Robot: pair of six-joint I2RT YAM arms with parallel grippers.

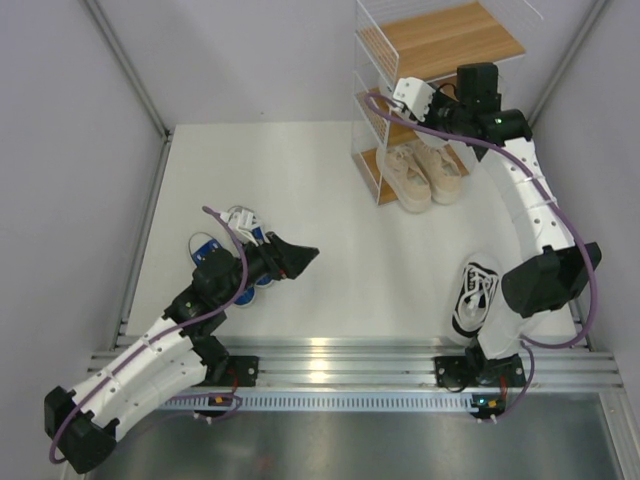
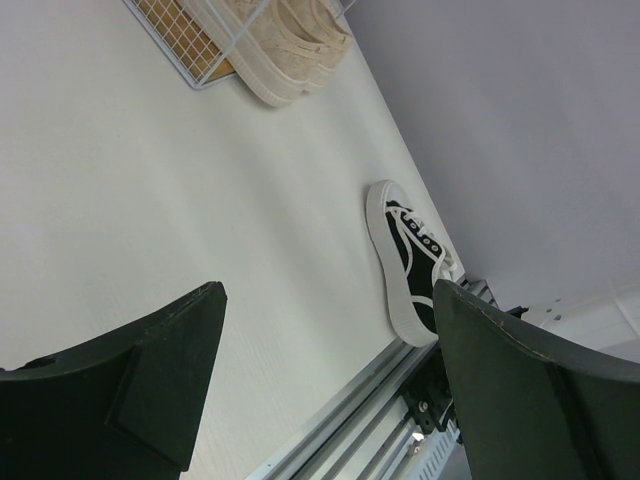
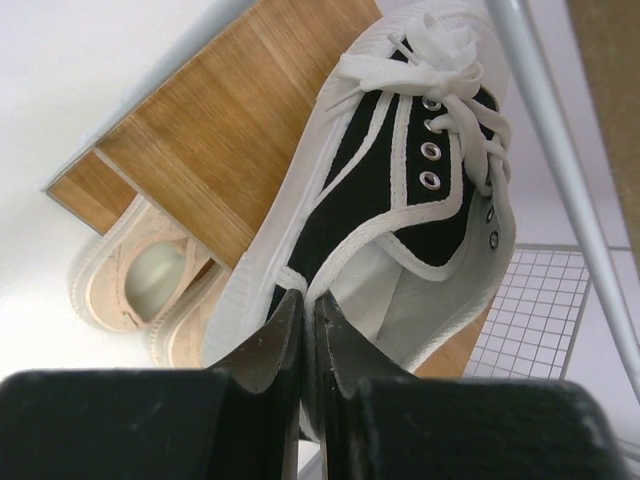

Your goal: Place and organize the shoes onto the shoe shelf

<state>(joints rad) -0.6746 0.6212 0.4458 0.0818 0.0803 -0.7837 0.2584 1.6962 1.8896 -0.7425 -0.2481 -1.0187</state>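
Note:
My right gripper (image 3: 310,310) is shut on the heel wall of a black sneaker (image 3: 400,190) with white laces and holds it over the middle wooden tier (image 3: 210,150) of the shoe shelf (image 1: 440,40). In the top view this gripper (image 1: 432,103) is at the shelf's front and only a white part of that shoe (image 1: 410,97) shows. The beige pair (image 1: 425,170) sits on the bottom tier, heels sticking out. The second black sneaker (image 1: 478,295) lies on the table by the right arm's base. My left gripper (image 1: 300,258) is open and empty, hovering past the blue pair (image 1: 240,228), which its arm partly hides.
A white wire post (image 3: 560,150) of the shelf runs close to the held shoe's right side. The left wrist view shows the lone black sneaker (image 2: 405,260) near the metal front rail (image 2: 360,420), and the beige pair (image 2: 290,50) at the shelf's wire base.

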